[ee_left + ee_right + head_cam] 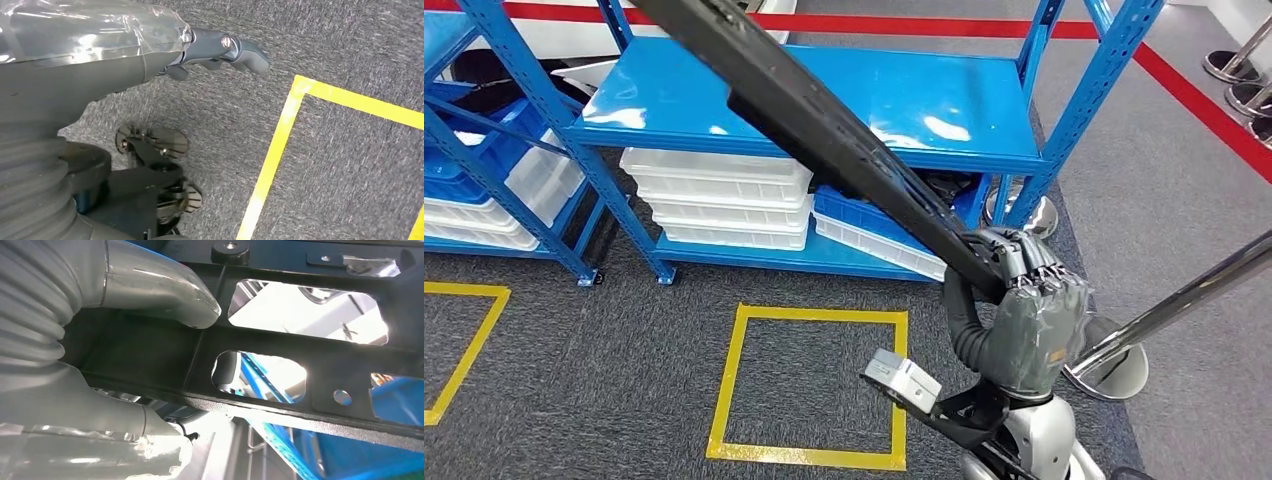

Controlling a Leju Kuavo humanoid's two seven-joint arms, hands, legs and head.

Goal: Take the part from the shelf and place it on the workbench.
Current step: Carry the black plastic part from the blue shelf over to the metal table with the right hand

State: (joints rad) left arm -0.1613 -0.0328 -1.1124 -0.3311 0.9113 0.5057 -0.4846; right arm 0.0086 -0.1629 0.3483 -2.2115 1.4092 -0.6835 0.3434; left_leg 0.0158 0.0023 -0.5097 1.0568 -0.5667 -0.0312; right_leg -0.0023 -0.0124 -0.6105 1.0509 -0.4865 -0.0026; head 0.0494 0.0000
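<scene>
The part (pixel 824 130) is a long black metal frame. In the head view it runs on a slant from the top left, across the blue shelf (pixel 924 100), down to my right hand (pixel 1034 310). That hand grips the part's lower end in front of the shelf's bottom level. In the right wrist view the part (pixel 280 347) shows cut-out windows and a round hole, with my thumb (pixel 165 295) pressed on its flat face. My left hand (pixel 220 47) hangs over the grey carpet with nothing in it.
The shelf's bottom level holds stacked white trays (pixel 724 195) and a blue bin (pixel 864 215). A second blue rack (pixel 484 170) stands at left. A yellow floor square (pixel 724 400) lies before the shelf. A chrome pole (pixel 1194 295) and its base (pixel 1114 370) stand close on the right.
</scene>
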